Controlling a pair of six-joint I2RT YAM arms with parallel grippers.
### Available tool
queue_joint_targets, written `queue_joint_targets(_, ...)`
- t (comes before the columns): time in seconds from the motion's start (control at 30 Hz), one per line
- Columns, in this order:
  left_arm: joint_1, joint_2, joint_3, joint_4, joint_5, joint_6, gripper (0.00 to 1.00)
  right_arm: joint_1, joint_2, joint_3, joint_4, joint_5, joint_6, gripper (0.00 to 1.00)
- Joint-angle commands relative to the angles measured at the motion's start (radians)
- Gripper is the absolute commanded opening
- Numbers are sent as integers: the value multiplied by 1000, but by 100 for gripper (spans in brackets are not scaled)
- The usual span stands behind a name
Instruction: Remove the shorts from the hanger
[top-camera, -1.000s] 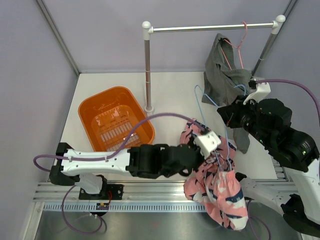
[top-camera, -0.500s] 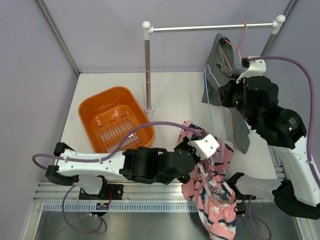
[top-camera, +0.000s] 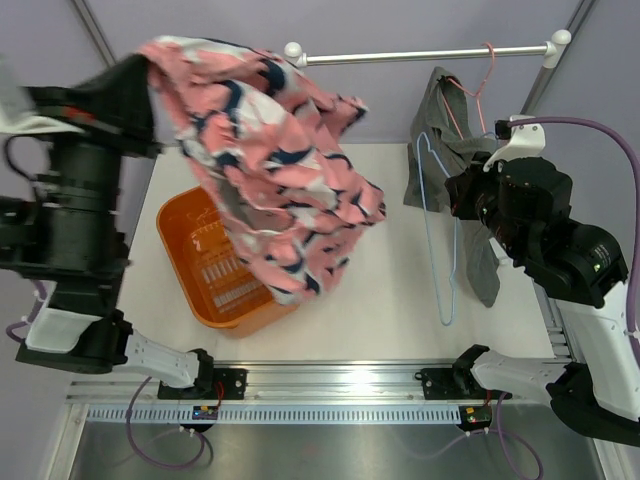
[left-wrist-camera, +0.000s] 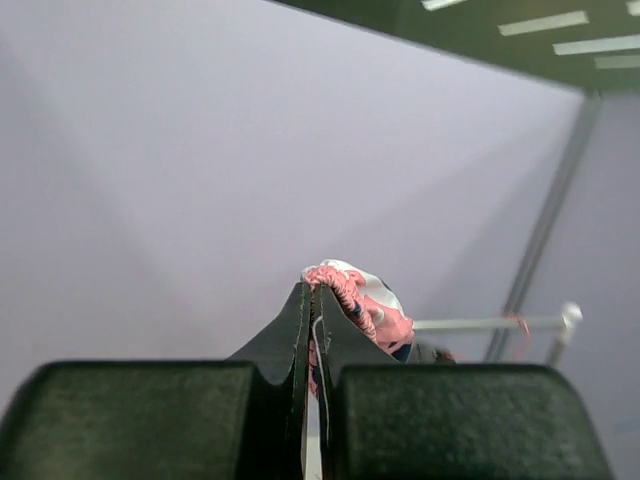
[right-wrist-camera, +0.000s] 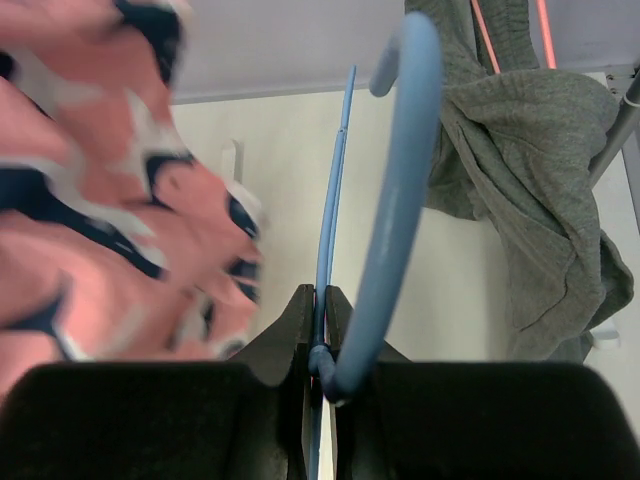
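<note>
While the left gripper (left-wrist-camera: 313, 297) pinched a fold of the pink patterned shorts (top-camera: 280, 170) between closed fingers, the shorts hung high over the left side of the table (top-camera: 380, 290). Their lower edge fell over the orange basket (top-camera: 185, 230). They were well apart from the blue hanger (top-camera: 440, 235), which was bare and dangled straight down from the right gripper (right-wrist-camera: 318, 300). That gripper's fingers were clamped tight on the wire just below the hook. Behind, a grey garment (top-camera: 450, 150) hung from a pink hanger (top-camera: 482, 95) on the rail (top-camera: 420, 55).
</note>
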Motion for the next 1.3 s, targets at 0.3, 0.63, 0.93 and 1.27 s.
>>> queue_joint_targets(0.3,36,-246,-426,338,25,144,0,9,-15,43,6,-25,15,0)
queue_joint_targets(0.63,358,-368,-730,-302,39,-641,0,9,-63,-43,23,-57,36,0)
queue_joint_targets(0.93,681,-292,-678,-905,100,-1258,0,9,-63,-44,-14,-79,12,0)
queue_joint_targets(1.27,1178,-367,-1034,-990,540,-1535,0,8,-65,-54,-26,-163,-11,0)
